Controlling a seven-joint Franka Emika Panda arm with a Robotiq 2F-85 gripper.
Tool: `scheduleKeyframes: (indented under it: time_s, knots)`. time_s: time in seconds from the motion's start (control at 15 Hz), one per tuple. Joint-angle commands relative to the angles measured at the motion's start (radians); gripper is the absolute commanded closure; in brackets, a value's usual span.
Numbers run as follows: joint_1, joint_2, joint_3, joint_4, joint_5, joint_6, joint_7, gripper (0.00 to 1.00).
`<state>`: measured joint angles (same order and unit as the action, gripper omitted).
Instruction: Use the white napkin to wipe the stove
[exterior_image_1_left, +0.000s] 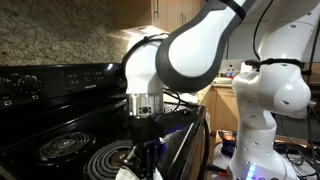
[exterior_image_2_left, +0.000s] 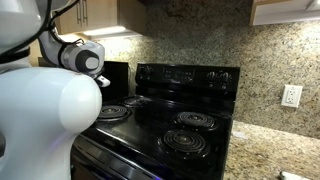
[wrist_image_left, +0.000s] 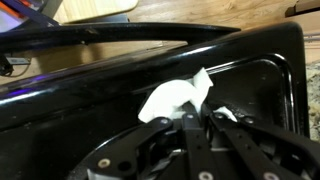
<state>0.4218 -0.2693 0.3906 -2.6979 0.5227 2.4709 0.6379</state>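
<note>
Pincer (wrist_image_left: 196, 117) is clenched on the white napkin (wrist_image_left: 170, 98), which rests on the glossy black top of the stove (wrist_image_left: 250, 80), just beside a coil burner (exterior_image_1_left: 105, 158).

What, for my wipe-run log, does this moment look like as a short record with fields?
surface: stove, glossy black, with coil burners
cloth: white napkin, crumpled, on the stove top near its edge
claw: claw shut on the white napkin, pointing down at the stove top
arm: bent low over the stove in an exterior view
backdrop: speckled stone backsplash, wall outlet
</note>
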Motion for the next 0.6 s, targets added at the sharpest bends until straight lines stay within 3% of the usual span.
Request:
scheduleKeyframes:
  time_s: [0.0, 0.2, 0.27, 0.47, 0.53]
  knots:
    - [-0.009, -0.074, -0.029, -0.120, 0.035, -0.040, -0.025, 0.92]
    - [-0.017, -0.130, -0.060, -0.168, 0.045, -0.073, -0.034, 0.91]
    - [-0.051, -0.061, -0.066, -0.077, -0.005, -0.101, -0.009, 0.91]
    - [-0.084, -0.057, -0.093, -0.074, -0.015, -0.148, -0.029, 0.91]
    - [-0.085, -0.097, -0.104, -0.125, 0.002, -0.154, -0.051, 0.91]
